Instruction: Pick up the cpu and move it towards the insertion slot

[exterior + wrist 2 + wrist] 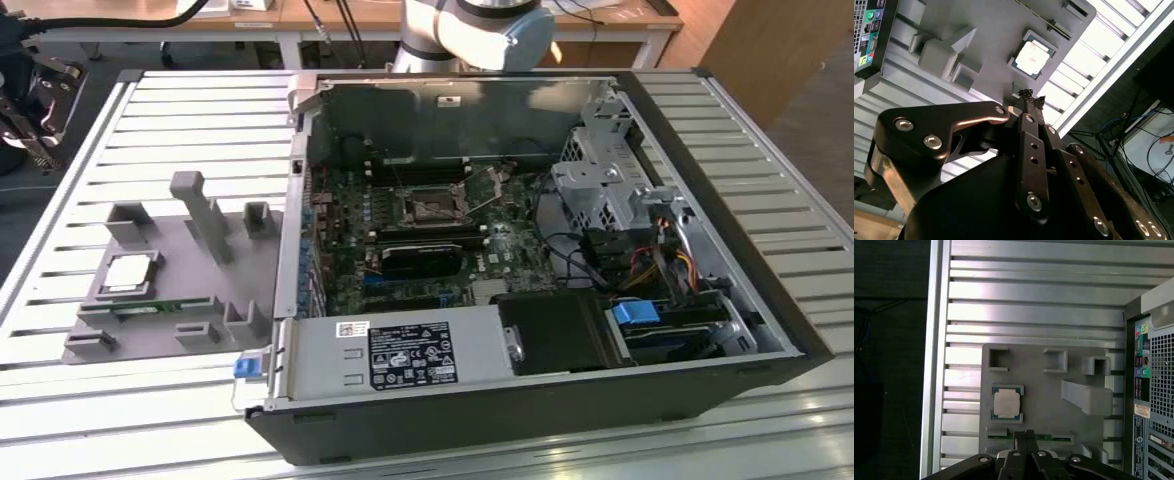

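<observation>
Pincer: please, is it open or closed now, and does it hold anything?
Pincer: closed, holding nothing. The cpu lies on the gray holder, apart from it.

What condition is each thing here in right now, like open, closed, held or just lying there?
cpu: lying flat in the gray holder, not held.
gripper: shut, holding nothing.
memory stick: lying in the gray holder beside the cpu.
insertion slot: without the cpu.
computer case: side open, insides showing.
</observation>
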Robot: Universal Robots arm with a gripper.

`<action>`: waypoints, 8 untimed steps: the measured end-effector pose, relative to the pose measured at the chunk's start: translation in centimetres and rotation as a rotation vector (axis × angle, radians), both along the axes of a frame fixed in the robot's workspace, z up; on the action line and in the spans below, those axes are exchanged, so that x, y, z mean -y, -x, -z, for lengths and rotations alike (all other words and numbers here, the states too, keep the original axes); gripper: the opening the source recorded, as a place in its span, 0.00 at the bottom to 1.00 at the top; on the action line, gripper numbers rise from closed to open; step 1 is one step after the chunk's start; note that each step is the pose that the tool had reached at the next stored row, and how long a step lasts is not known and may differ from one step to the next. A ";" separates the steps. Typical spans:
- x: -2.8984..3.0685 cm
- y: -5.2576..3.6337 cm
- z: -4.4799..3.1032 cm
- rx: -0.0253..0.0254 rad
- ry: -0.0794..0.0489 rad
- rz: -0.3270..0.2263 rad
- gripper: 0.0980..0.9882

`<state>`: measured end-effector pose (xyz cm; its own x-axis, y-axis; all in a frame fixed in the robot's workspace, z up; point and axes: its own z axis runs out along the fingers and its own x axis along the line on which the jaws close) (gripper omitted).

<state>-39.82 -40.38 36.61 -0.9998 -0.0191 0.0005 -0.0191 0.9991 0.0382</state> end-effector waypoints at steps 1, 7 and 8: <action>0.00 0.00 0.00 0.0000 0.000 0.000 0.00; 0.00 0.01 0.37 0.0004 0.000 0.000 0.00; 0.00 0.01 0.53 0.0007 0.000 0.000 0.00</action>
<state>-39.83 -40.38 36.07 -0.9998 -0.0192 -0.0002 -0.0192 0.9991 0.0384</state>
